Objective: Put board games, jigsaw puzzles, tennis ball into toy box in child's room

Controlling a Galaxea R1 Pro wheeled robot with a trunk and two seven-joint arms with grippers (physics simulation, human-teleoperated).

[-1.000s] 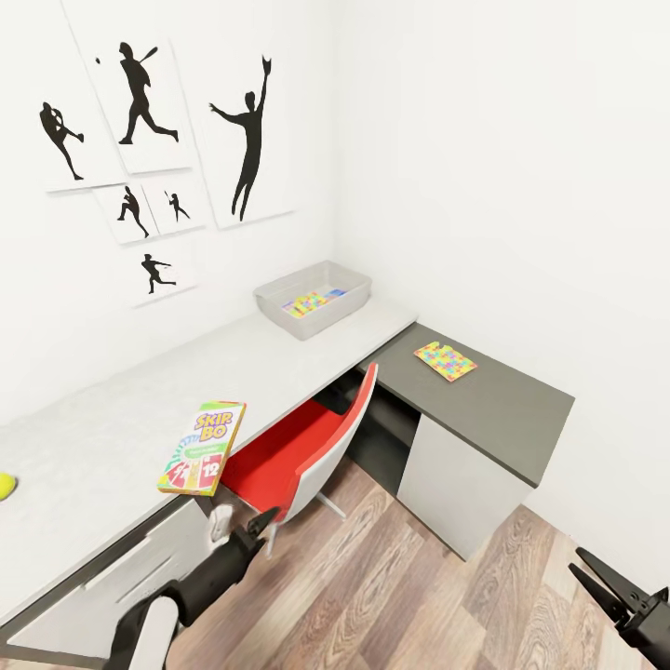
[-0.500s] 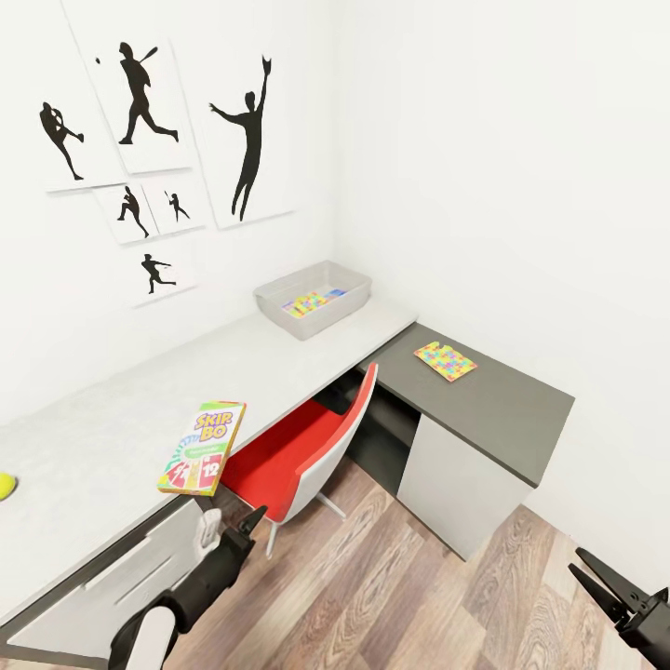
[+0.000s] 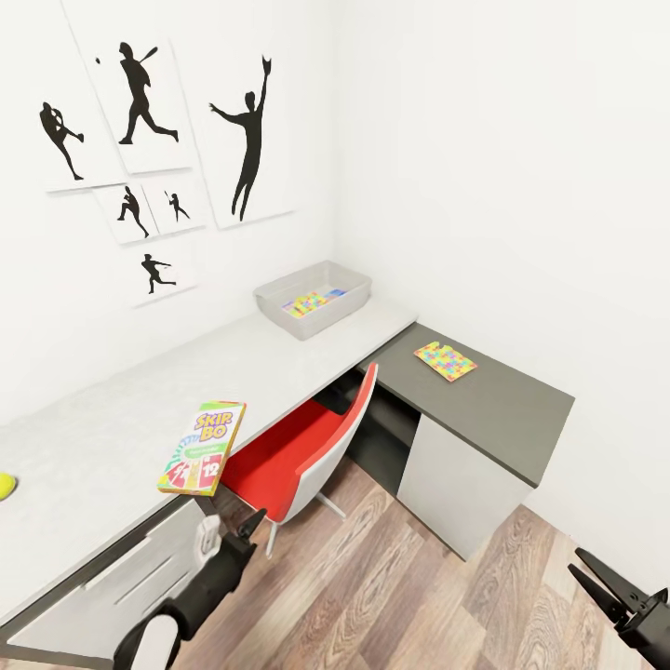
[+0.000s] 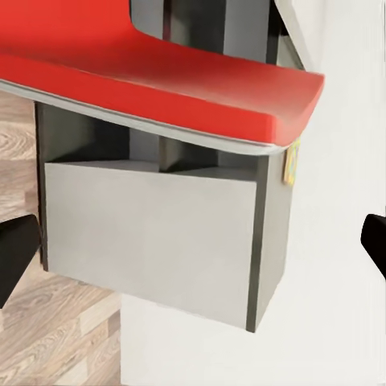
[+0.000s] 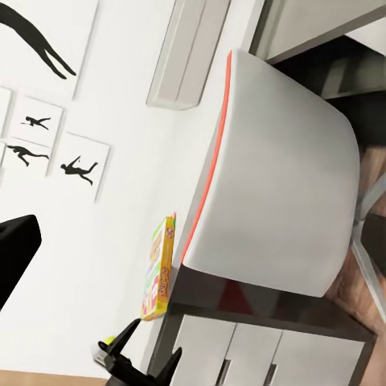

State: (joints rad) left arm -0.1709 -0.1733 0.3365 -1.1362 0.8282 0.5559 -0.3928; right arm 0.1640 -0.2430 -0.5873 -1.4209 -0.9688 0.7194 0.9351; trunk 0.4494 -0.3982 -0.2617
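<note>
On the pale grey part of the table [image 3: 112, 437], the Skip-Bo board game [image 3: 203, 447] lies at the front edge, one corner overhanging. The tennis ball [image 3: 5, 485] sits at the far left. At the table's far end stands the toy box [image 3: 314, 298], holding one jigsaw puzzle [image 3: 310, 303] and something blue. A second jigsaw puzzle [image 3: 445, 361] lies on the dark grey top. Just below the Skip-Bo box, my left gripper [image 3: 233, 526] is open and empty in front of the drawers. Low over the floor, my right gripper [image 3: 591, 575] is open and empty.
A red chair [image 3: 302, 456] with a white back is tucked under the desk between the two tops; the left wrist view has its seat [image 4: 161, 64] right ahead. A white cabinet panel [image 3: 451, 484] stands under the dark top. Wood-plank floor [image 3: 391, 586] lies in front.
My left gripper has drawn back a little, down and to the left, away from the chair. The right gripper and the toys have not moved.
</note>
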